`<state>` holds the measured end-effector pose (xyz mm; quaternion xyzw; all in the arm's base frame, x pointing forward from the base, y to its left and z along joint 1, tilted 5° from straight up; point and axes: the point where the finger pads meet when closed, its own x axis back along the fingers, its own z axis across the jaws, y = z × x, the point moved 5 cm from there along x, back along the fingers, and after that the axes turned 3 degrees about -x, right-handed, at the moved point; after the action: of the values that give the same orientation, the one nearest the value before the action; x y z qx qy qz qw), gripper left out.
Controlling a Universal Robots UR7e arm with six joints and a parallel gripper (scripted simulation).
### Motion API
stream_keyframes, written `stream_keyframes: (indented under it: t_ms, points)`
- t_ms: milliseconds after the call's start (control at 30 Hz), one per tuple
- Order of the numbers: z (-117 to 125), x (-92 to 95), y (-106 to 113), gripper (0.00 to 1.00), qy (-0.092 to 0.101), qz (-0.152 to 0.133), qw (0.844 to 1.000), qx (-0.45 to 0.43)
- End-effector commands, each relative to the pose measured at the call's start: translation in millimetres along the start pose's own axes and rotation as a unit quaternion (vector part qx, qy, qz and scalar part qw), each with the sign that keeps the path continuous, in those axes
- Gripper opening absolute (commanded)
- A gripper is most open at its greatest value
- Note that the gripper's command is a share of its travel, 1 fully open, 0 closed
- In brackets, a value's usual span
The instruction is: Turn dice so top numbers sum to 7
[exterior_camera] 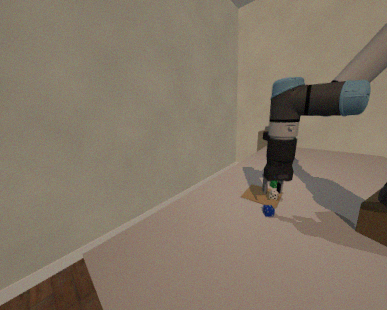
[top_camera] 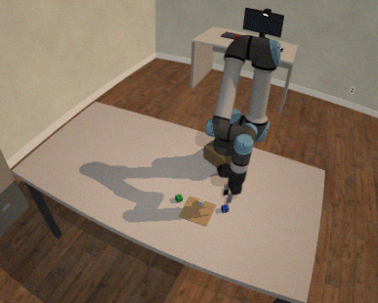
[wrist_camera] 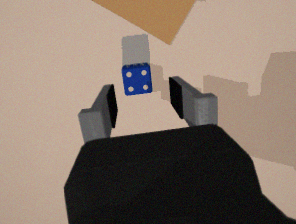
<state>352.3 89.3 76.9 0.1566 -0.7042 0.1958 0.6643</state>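
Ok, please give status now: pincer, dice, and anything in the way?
Pincer open, empty, above blue die. Blue die off the mat, four up. White die on mat, green die off. Nothing blocking.

The blue die (wrist_camera: 136, 79) lies flat on the desk (top_camera: 134, 147), just off the mat's edge, with four white pips on its upper face. The tan, square mat (top_camera: 197, 210) lies flat on the desk. The white die (top_camera: 201, 200) sits flat on the mat near one edge; its top number is too small to read, though a single pip seems likely. The green die (top_camera: 179, 197) rests on the desk just beside the mat's opposite side, its pips unreadable.
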Motion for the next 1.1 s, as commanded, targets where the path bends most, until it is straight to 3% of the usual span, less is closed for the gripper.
stream_keyframes:
  t_ms: [0, 567, 1067]
  points:
    - [0, 0.3, 0, 0.87, -0.001, 0.000, 1.000, 0.000]
    - [0, -1.2, 0, 0.87, 0.000, 0.000, 1.000, 0.000]
    - [-1, -14.3, 0, 0.87, 0.000, 0.000, 1.000, 0.000]
